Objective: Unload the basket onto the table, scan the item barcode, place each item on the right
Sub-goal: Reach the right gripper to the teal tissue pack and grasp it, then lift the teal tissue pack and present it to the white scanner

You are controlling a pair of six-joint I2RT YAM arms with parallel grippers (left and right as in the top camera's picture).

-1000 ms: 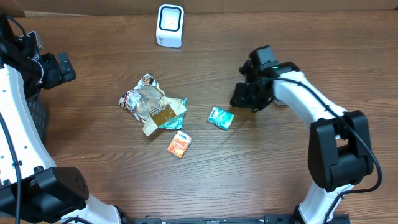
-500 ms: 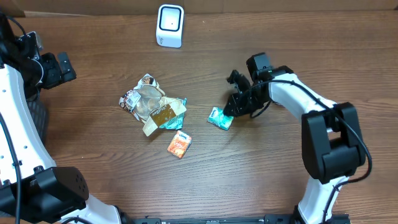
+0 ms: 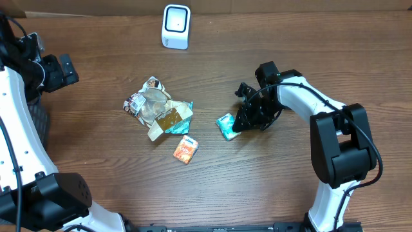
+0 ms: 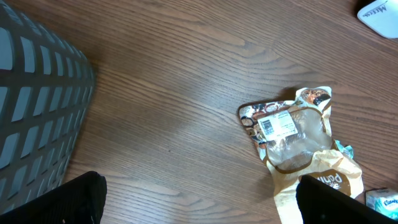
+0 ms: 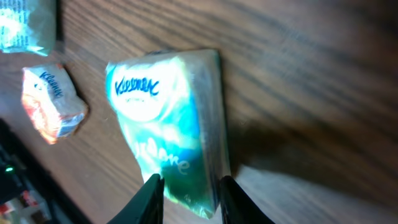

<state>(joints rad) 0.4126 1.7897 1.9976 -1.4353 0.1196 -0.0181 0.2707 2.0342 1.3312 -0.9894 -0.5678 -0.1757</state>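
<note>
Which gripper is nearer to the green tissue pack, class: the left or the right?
Right. The right gripper is at the green tissue pack, its fingers clasping either side of one end. The left gripper hangs open far off to the pack's left, beyond the crumpled wrappers.

We count one white scanner [image 3: 176, 26] at the far edge of the table [image 3: 290, 193]. There are two small tissue packs: one teal pack [image 3: 225, 126] and one orange pack [image 3: 185, 149]. In the crumpled heap we make out two snack bags lying overlapped, one brown-and-white bag [image 3: 147, 100] and one tan bag [image 3: 170, 119]; we cannot tell whether a third hides beneath. There is one grey basket [image 4: 37, 106] at the left side. Two robot arms reach in, a left arm [image 3: 16, 129] and a right arm [image 3: 309, 100].
</note>
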